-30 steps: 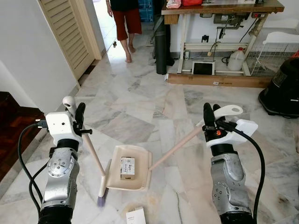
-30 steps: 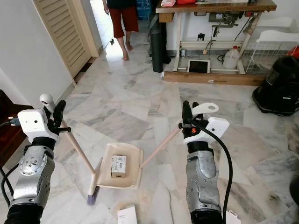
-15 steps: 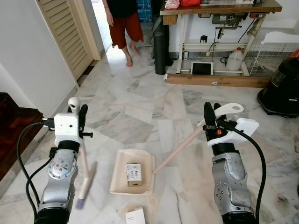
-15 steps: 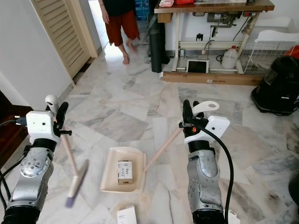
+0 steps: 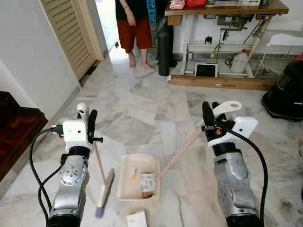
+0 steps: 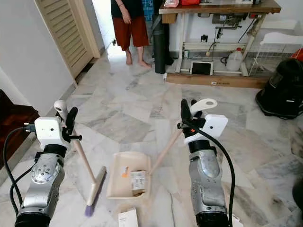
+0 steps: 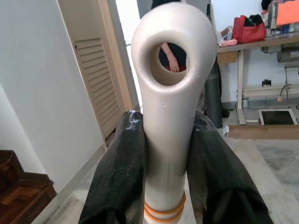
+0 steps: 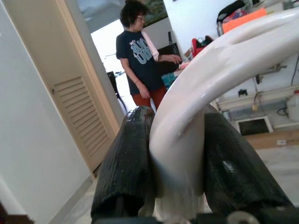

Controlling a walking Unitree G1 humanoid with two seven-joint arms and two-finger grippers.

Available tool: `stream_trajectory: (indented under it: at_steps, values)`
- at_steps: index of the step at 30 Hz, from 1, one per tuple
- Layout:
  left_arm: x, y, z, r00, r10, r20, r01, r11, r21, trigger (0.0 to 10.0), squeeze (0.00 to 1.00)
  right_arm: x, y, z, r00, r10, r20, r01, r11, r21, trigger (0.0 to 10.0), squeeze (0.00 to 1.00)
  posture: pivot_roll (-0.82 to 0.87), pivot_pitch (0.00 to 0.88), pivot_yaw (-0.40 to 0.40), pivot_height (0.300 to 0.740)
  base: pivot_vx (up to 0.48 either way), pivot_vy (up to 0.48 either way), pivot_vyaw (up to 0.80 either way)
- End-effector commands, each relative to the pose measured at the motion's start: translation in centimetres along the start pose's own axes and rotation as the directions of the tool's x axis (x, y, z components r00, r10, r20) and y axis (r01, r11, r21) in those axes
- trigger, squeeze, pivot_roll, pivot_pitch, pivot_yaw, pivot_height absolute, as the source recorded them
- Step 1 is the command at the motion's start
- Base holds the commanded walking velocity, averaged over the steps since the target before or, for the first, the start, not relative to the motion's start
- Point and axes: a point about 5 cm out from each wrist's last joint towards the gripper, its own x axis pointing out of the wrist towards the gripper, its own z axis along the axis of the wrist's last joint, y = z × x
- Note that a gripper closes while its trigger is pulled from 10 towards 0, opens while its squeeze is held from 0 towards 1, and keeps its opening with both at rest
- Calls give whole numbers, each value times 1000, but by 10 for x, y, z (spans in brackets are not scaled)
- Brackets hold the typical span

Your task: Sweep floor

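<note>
Polished grey-veined marble floor (image 5: 142,113) runs toward a person's bare legs (image 5: 135,33) and a wooden desk (image 5: 222,9). Left tool (image 5: 85,118) is clamped on the cream plastic broom handle (image 5: 98,163), its purple bristles (image 5: 100,210) touching the floor just beside the beige plastic dustpan (image 5: 128,182). Right tool (image 5: 210,111) is clamped on the dustpan's long handle (image 5: 182,151). A small printed carton (image 5: 148,183) lies in the pan; another (image 5: 136,219) lies near its lip. Both tools look light and stiff, but the smooth handles may twist.

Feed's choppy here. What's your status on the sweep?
Left gripper shut on broom. Right gripper shut on dustpan handle. Small box in pan; another box on floor.
</note>
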Motion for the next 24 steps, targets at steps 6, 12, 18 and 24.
stream_trajectory:
  at_steps: [6, 12, 18, 24]
  values:
    - [12, 4, 20, 995, 21, 101, -20, 1000, -10, 10000, 0, 25, 11, 18, 996, 14, 90, -13, 1000, -13, 10000, 0, -1, 0, 73, 740, 0, 0, 0]
    - [9, 8, 22, 992, 58, 116, -57, 998, -9, 10000, 0, 28, 12, 28, 992, 48, 115, -40, 997, -71, 10000, 0, 6, 0, 57, 740, 0, 0, 0]
    - [-3, 9, 18, 991, 82, 108, -82, 997, -7, 10000, 0, 26, 11, 27, 992, 72, 101, -60, 991, -118, 10000, 0, 6, 0, 14, 740, 0, 0, 0]
    - [-8, 13, 16, 989, 101, 104, -102, 995, -1, 10000, 0, 28, 11, 29, 991, 86, 104, -73, 990, -123, 10000, 0, 14, 0, -7, 740, 0, 0, 0]
